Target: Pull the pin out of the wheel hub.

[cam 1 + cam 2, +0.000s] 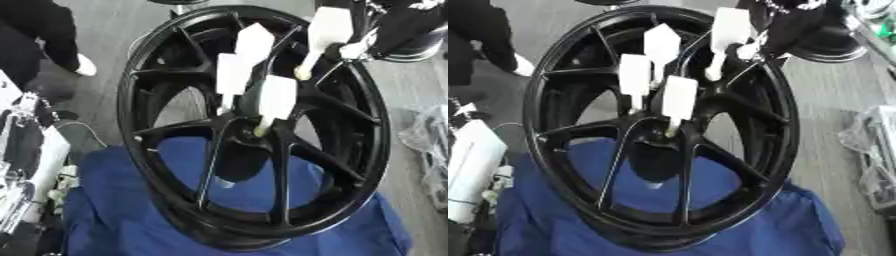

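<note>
A black spoked wheel [367,150] lies tilted on a blue cloth [114,220]. Three white pins with flat handles stand in the hub [249,132]: one [278,97] nearest the centre, one [232,75] to its left and one [255,42] behind. A fourth white pin [328,30] is away from the hub, over the spokes near the far right rim, with its tip pointing down. My right hand [385,27], black, comes in from the upper right and is curled on this pin's handle. My left hand [22,130] shows only as black and silver parts at the left edge.
A white panel [470,165] and metal parts stand at the left beside the cloth. Clear plastic wrapping [877,150] lies on the grey floor at the right. A dark round base [420,47] sits at the upper right. A person's dark clothing [35,30] fills the upper left.
</note>
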`<state>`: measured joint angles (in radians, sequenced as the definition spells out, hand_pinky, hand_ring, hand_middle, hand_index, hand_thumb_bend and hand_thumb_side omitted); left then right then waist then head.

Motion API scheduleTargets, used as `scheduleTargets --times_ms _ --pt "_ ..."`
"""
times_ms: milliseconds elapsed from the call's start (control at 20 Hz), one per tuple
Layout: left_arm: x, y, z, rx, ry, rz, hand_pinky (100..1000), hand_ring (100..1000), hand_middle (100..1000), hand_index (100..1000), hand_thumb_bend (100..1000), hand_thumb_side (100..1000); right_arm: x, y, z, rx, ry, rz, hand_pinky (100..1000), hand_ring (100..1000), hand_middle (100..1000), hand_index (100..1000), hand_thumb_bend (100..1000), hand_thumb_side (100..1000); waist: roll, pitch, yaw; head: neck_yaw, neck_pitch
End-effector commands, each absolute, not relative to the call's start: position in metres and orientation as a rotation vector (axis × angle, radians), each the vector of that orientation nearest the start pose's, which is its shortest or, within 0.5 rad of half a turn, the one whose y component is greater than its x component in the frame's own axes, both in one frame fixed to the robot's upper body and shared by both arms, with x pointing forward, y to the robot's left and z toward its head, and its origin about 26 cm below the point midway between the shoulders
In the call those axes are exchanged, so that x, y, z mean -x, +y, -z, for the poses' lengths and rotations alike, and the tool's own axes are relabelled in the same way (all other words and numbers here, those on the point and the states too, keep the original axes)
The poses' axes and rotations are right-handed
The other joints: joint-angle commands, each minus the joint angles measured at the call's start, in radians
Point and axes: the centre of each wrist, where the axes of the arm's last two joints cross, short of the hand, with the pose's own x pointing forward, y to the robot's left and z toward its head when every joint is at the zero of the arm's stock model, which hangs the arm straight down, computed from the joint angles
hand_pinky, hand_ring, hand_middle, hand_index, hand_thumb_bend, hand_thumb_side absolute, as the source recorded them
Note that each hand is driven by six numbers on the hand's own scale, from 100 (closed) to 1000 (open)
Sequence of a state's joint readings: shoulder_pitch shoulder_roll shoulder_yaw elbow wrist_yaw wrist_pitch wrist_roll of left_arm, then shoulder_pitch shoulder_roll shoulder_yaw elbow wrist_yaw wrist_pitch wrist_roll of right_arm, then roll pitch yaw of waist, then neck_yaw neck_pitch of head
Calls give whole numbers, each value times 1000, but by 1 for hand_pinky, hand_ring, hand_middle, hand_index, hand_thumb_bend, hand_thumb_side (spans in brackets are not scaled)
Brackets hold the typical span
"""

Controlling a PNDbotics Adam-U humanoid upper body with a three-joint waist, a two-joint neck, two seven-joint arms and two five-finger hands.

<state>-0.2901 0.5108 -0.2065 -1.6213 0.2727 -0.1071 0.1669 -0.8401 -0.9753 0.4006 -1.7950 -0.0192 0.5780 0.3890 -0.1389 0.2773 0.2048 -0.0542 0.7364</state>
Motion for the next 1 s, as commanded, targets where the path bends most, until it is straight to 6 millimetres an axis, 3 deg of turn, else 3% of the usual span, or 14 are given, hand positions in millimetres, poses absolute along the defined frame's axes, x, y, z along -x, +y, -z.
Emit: scheduleTargets --times_ms 50,350,750,900,1000 --pt "-337 292 -117 -101 -1962 295 626 805 658 692 145 906 -319 -288 -357 683 -1567 -1084 662 505 337 403 100 106 8 -15 -4 5 -8" --pt "-335 296 -118 -120 -1970 265 626 803 657 691 144 904 -304 -364 -335 819 -1554 -745 659 498 335 406 100 100 13 -7 -25 32 -15" --pt "-332 304 -115 -158 -1969 224 626 802 657 690 145 905 -292 -466 -261 949 -1379 -421 683 534 376 441 100 115 20 -3 -57 57 -14" --pt "-332 305 -115 -162 -1969 218 626 802 657 690 145 905 -285 -498 -236 1019 -1297 -410 717 592 436 494 100 144 20 -3 -60 58 -12" --pt "-332 305 -115 -162 -1969 216 626 802 657 690 145 906 -280 -516 -221 1022 -1241 -436 758 672 534 603 148 153 21 -2 -60 57 -8"
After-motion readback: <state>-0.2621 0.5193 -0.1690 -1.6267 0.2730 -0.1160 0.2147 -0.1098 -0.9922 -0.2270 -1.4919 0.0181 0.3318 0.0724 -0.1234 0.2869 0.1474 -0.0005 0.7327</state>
